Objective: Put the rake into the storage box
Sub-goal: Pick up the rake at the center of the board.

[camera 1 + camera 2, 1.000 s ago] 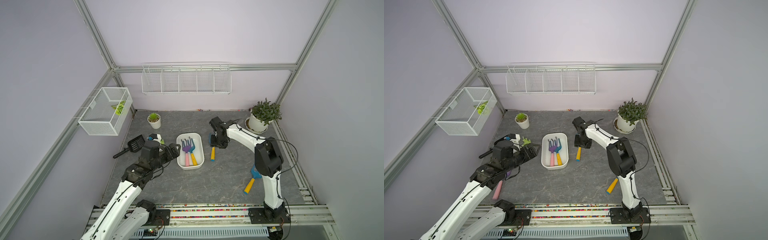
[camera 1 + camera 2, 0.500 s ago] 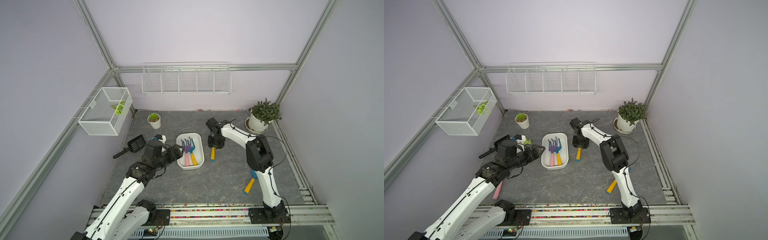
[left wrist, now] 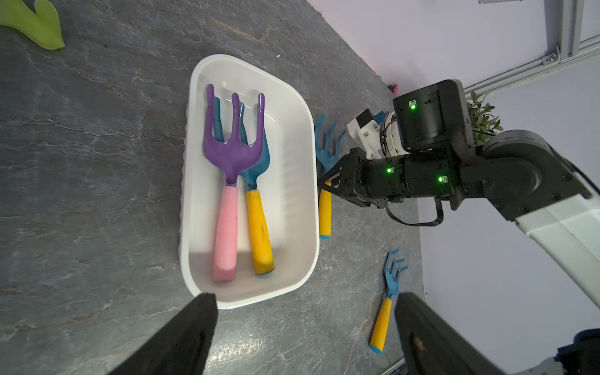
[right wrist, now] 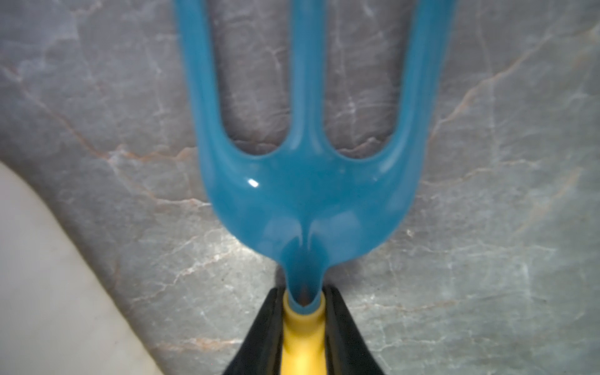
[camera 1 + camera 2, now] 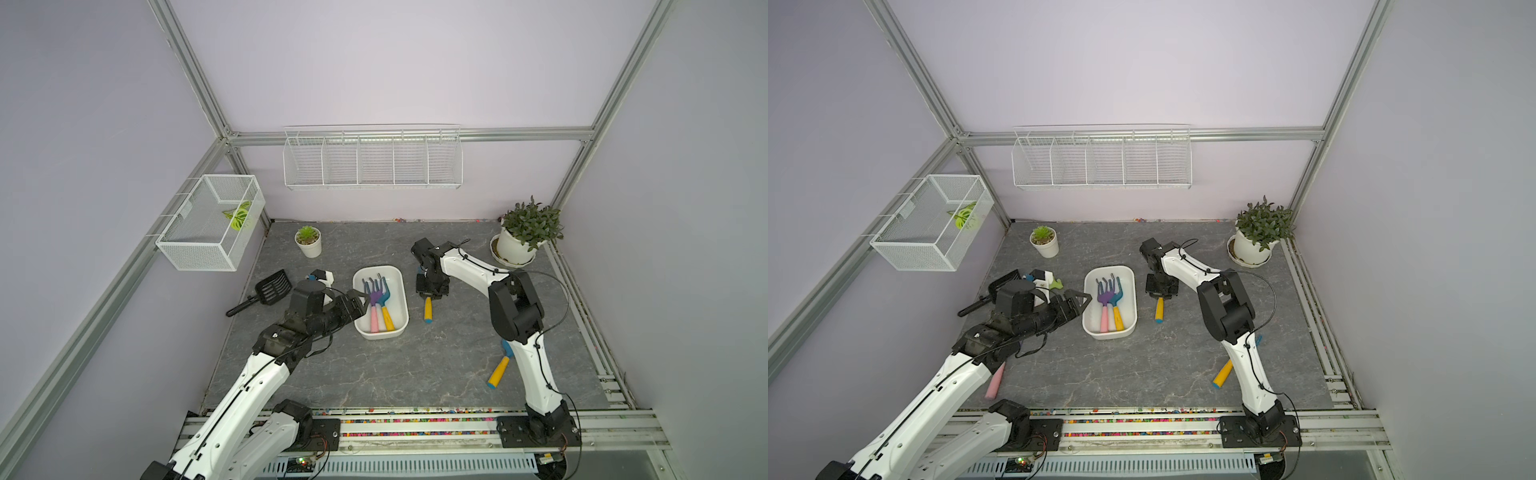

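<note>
Near the front right corner of the counter point(image 5: 415, 374), a loose rake point(image 5: 498, 371) lies partly under the right arm. In a top view a pink handle point(image 5: 994, 382) pokes out beneath the left arm. The left tool point(image 3: 306, 297) hangs released, jaws spread wide and empty, at the left side of the storage box point(image 5: 399, 291). This shallow white tub with rounded corners sits mid-counter and holds a purple rake point(image 3: 232, 152) and a blue rake point(image 3: 259, 224) side by side. The rake point(image 5: 428, 309) lies outside it, flat on the counter just beside its right wall. It has a glossy blue three-pronged head and a yellow handle pointing at the front edge. Both top views hide its head under the right tool point(image 4: 303, 305). The left wrist view shows the prongs past the box wall. The right wrist view shows the jaws clenched on the handle's top, where the blue neck enters. A potted plant point(image 5: 528, 232) stands in the back right corner.
</note>
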